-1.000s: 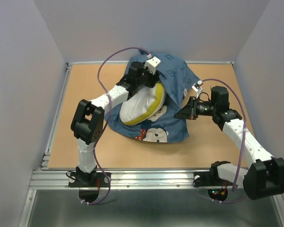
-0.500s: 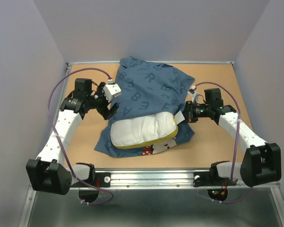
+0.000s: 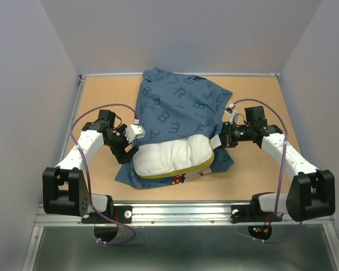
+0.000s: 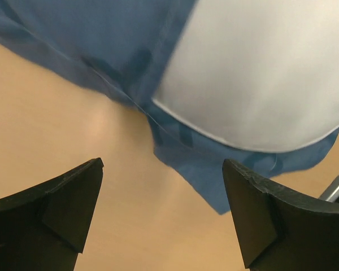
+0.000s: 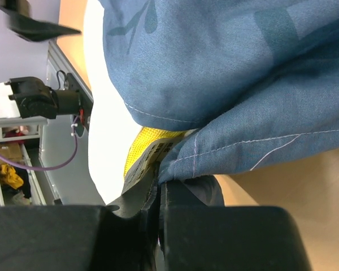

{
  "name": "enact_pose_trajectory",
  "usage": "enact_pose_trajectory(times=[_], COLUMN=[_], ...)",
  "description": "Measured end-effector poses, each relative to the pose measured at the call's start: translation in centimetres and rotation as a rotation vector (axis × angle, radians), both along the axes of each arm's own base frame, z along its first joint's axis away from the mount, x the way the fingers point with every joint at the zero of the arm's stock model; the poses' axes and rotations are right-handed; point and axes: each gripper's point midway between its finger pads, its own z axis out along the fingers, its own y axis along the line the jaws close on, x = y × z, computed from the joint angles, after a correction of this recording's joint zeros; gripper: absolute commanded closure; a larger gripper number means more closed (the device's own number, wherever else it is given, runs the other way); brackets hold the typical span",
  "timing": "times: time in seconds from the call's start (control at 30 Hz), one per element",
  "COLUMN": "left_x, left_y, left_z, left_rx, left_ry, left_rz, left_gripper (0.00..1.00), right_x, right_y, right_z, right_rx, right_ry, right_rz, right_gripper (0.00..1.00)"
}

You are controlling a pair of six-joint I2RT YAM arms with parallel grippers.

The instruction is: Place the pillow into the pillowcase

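While pillowcase [image 3: 178,104] overlaps pillow [image 3: 172,158] — left hand [image 3: 126,151] spread, just beside.

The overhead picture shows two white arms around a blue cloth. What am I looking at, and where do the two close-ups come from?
Those are two robot arms bolted at the near edge of the table, filmed from above. Each close-up comes from a camera on one wrist, looking past its own dark fingers. On the table lies a white pillow, partly inside a blue pillowcase. The right gripper is pinched shut on the pillowcase edge; the left gripper is open beside the pillow, holding nothing.
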Motion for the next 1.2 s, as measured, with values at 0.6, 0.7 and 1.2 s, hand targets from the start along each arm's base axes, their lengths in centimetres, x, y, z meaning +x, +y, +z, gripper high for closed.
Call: enact_pose_trajectory(times=[0.6,0.7,1.2], left_x=[-2.3,-4.1,10.7], left_y=[0.3,-0.1,0.0], left_z=[-7.7,-7.6,39.4], left_rx=[-0.013,-0.057,-0.693], left_ry=[0.129,0.186,-0.677], left_rz=[-0.286,-0.326,0.099], left_gripper=[0.99,1.00,1.00], right_x=[-0.9,-0.8,12.6], right_y=[-0.5,-0.5,-6.4], right_z=[-0.6,-0.1,28.8], right_rx=[-0.039,-0.038,0.025], right_ry=[-0.007,-0.007,-0.676], right_rz=[0.027,0.028,-0.221], right_gripper=[0.99,1.00,0.99])
